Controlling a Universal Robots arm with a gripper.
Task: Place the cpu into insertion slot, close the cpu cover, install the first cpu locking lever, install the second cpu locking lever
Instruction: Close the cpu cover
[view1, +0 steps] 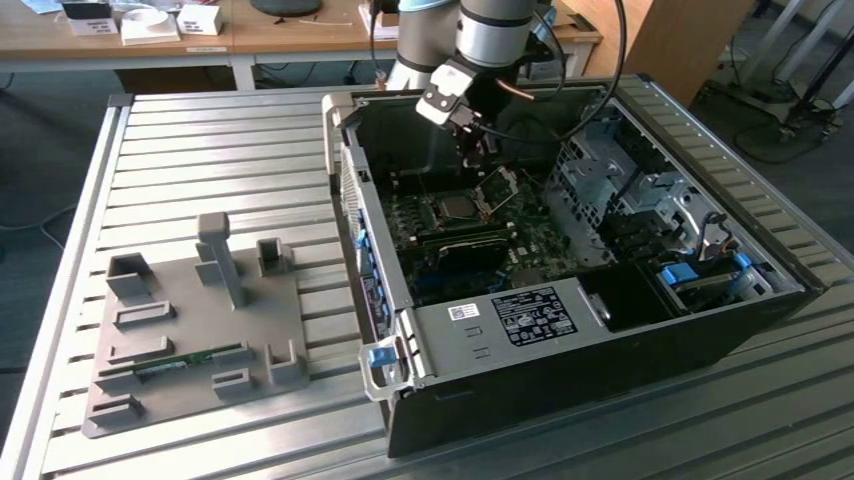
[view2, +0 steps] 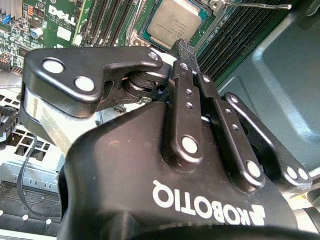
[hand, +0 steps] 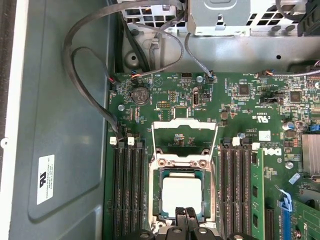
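Observation:
The cpu (hand: 182, 196), a small square chip with a silvery top, lies flat in the insertion slot (hand: 154, 172) on the green motherboard. The exterior view shows it in the open black case (view1: 455, 207). The cpu cover (hand: 184, 137), a silvery frame with a square window, stands swung up and open behind the slot, tilted in the exterior view (view1: 497, 188). My gripper (hand: 186, 219) hangs just above the near edge of the cpu, its two dark fingers pressed together with nothing between them. In the second wrist view the fingertips (view2: 184, 47) point at the cpu (view2: 175, 22).
Long black memory slots (hand: 127, 190) flank the socket on both sides. A thin metal lever (view2: 255, 6) lies beside the socket. Grey cables (hand: 87, 55) loop along the case wall. A grey fixture plate (view1: 200, 320) sits on the slatted table at the exterior view's left.

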